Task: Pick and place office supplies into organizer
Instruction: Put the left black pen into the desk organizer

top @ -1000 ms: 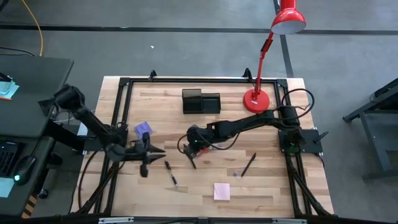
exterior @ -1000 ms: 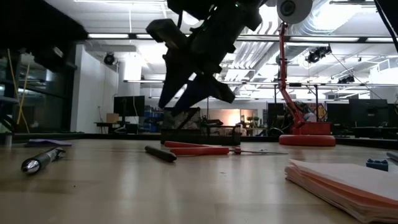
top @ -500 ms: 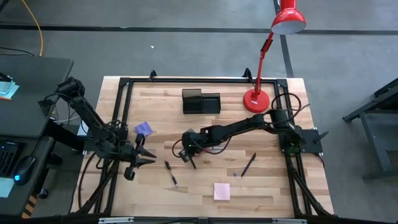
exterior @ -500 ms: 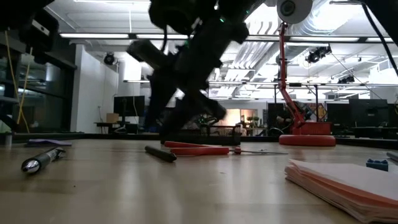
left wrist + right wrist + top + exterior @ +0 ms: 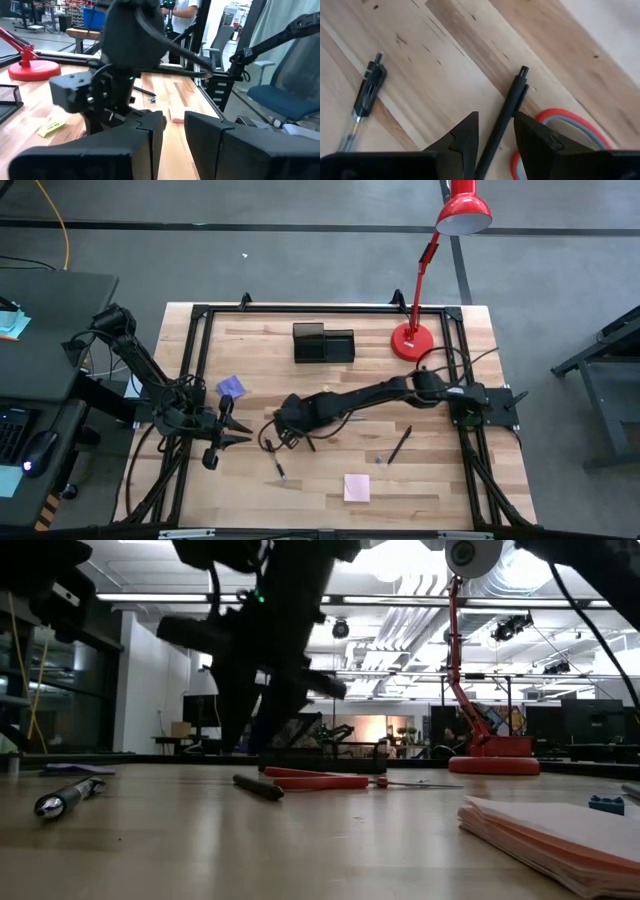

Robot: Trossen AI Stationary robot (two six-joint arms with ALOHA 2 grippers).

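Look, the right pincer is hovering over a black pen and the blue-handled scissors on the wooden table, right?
Almost. The scissors' handle is red, not blue, as the right wrist view shows. The rest holds: the right pincer hovers with its fingers apart over the thin black pen beside those scissors on the wooden table.

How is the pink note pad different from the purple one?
The pink note pad lies near the table's front edge, between the two arms; the purple note pad lies farther back on the left side, near the left tool. The pink one sits square to the table edges; the purple one is turned at an angle. Both lie flat on the wooden table, outside the organizer.
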